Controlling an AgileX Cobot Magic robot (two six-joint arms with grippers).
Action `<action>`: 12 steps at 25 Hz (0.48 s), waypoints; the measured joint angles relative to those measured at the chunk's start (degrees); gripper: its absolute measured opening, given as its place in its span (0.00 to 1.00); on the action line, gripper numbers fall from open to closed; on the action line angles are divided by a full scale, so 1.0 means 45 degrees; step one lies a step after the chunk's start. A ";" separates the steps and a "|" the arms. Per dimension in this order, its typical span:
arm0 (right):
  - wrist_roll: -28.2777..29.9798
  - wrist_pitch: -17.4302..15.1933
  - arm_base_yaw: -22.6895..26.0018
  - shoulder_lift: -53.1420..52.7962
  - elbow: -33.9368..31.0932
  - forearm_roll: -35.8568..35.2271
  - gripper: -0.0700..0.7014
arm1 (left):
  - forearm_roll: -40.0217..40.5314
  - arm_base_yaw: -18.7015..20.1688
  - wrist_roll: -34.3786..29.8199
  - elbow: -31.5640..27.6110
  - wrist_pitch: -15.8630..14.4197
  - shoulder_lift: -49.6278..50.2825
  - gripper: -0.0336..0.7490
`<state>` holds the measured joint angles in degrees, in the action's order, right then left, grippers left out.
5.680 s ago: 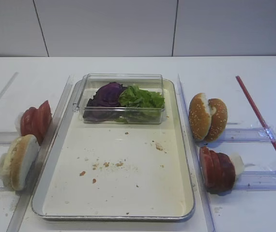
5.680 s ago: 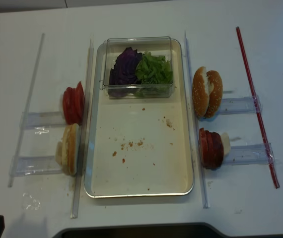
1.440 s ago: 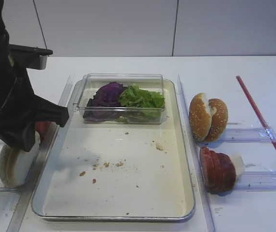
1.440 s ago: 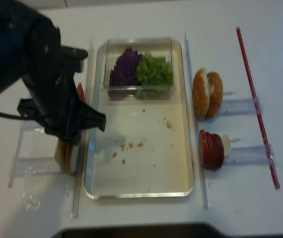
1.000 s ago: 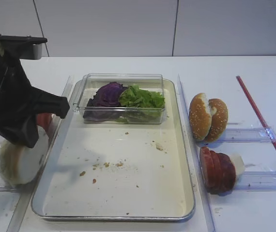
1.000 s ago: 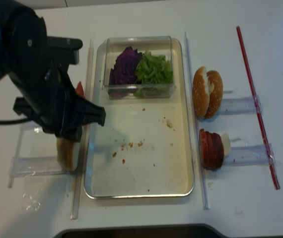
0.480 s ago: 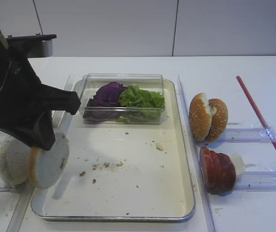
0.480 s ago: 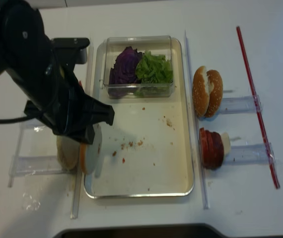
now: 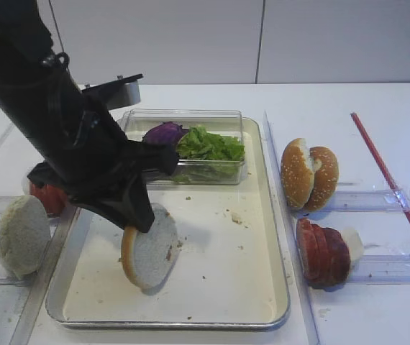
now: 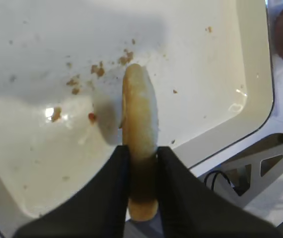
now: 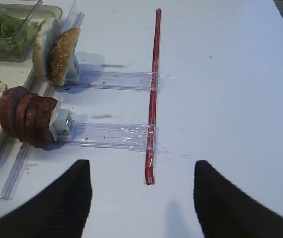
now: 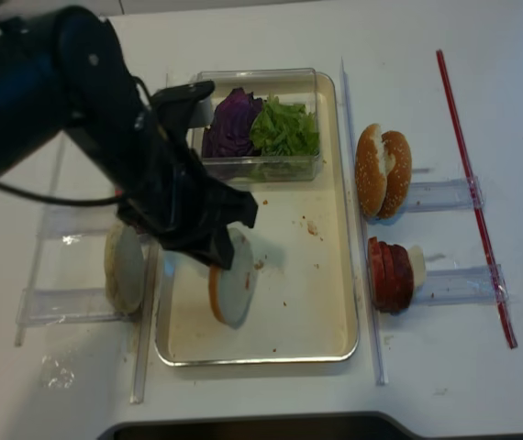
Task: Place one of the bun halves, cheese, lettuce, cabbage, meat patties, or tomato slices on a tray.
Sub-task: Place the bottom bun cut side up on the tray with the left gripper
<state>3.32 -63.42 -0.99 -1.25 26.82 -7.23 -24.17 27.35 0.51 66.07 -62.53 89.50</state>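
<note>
My left gripper point(image 9: 137, 221) point(image 10: 141, 151) point(image 12: 216, 255) is shut on the rim of a thin bun half point(image 9: 151, 249) point(image 10: 140, 106) point(image 12: 234, 289). It holds the bun half on edge over the left middle of the cream tray point(image 9: 259, 223) point(image 12: 317, 302) point(image 10: 206, 69), lower edge close to the floor. Lettuce point(image 9: 208, 144) point(image 12: 285, 128) and purple cabbage point(image 9: 163, 133) point(image 12: 234, 119) lie in a clear box at the tray's far end. Meat slices point(image 9: 321, 251) point(image 11: 25, 116) stand right of the tray, a row point(image 9: 47, 198) of tomato slices half hidden behind my left arm. My right gripper point(image 11: 140, 167) hangs open over bare table.
A thick pale bun half point(image 9: 21, 233) point(image 12: 124, 268) stands on the left clear rail. A sesame bun point(image 9: 309, 176) point(image 11: 57, 49) stands on the right rail. A red strip point(image 9: 392, 180) point(image 11: 154, 89) is taped along the far right. Clear plastic rails flank the tray.
My left gripper has carried the thin bun half to the right, from beside the left rail to over the tray. The thick bun half stayed on the rail.
</note>
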 joint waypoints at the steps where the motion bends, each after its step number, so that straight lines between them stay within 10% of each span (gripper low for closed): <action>1: 0.0000 0.0000 0.0000 0.0000 0.0000 0.0000 0.69 | -0.0218 0.0000 -0.0244 0.0000 0.0159 0.0183 0.19; 12: 0.0000 0.0000 0.0000 0.0000 0.0000 0.0000 0.69 | -0.1016 0.0000 -0.0809 0.0021 0.2099 0.1062 0.19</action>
<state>3.32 -63.42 -0.99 -1.25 26.82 -7.23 -28.74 27.35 -3.13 66.17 -53.09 94.28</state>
